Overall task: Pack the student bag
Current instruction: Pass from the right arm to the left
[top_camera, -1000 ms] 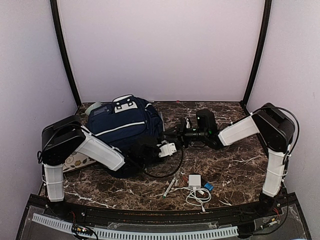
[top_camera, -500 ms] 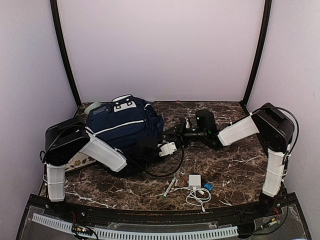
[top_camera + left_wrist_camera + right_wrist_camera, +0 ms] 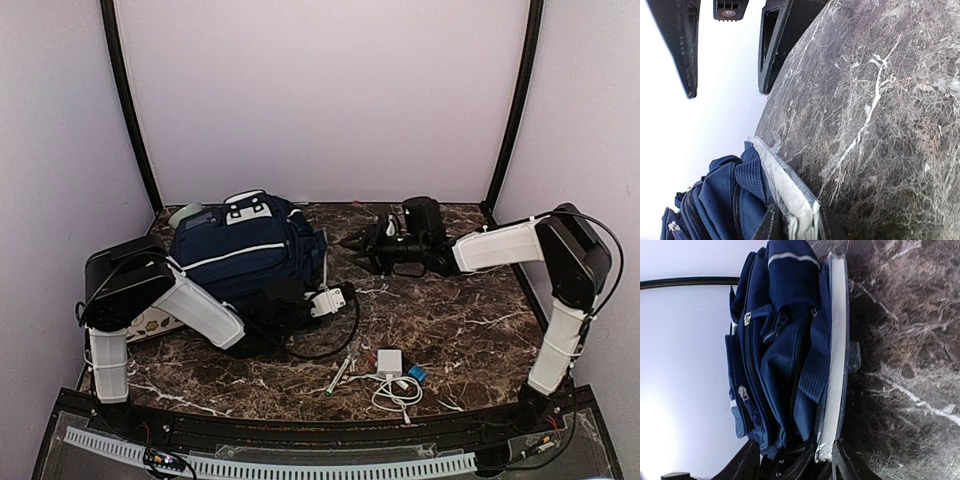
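One container is on the table [image 3: 470, 320]: the student bag [image 3: 245, 255], navy with white trims, lying in the back left part, close to the left wall and with its top near the back wall [image 3: 320, 100]. Its inside is not visible, so I cannot tell what it holds. A flat white book in clear wrap [image 3: 835, 340] lies between the bag and the marble, along the bag's right side. The left gripper [image 3: 799, 220] is clamped on the end of this book, at the bag's front right corner. The right gripper [image 3: 347, 243] hovers just beside the bag's right edge, its fingers apart and holding nothing. Bare marble shows on the right half of the table. Near the front edge, at the middle, lie a pen [image 3: 340, 375], a white charger with cable [image 3: 389, 360] and a small blue thing [image 3: 416, 373], well apart from the bag.
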Tool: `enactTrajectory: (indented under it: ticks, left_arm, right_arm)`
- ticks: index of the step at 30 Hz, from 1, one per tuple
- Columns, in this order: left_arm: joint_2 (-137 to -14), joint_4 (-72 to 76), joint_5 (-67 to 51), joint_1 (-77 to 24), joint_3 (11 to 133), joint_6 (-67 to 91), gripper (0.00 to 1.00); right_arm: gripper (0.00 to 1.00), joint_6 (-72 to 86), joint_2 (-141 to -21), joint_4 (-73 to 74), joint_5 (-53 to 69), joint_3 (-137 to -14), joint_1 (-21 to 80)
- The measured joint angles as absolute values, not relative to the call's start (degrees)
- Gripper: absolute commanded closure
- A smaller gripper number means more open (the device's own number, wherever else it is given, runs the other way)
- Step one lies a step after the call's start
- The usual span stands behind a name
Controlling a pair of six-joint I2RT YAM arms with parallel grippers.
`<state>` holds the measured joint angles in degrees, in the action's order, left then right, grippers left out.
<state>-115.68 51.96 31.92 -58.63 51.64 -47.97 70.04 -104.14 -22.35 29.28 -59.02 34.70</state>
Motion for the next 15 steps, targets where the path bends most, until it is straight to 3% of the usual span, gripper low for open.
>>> enactTrajectory:
  ticks: [15]
  left_arm:
    - [-108.9,63.7,28.4,-61.5,38.1,-48.5,1.0]
  right_arm:
    - [0.43,64.8,-107.3,-13.3,29.7,-63.1,37.5]
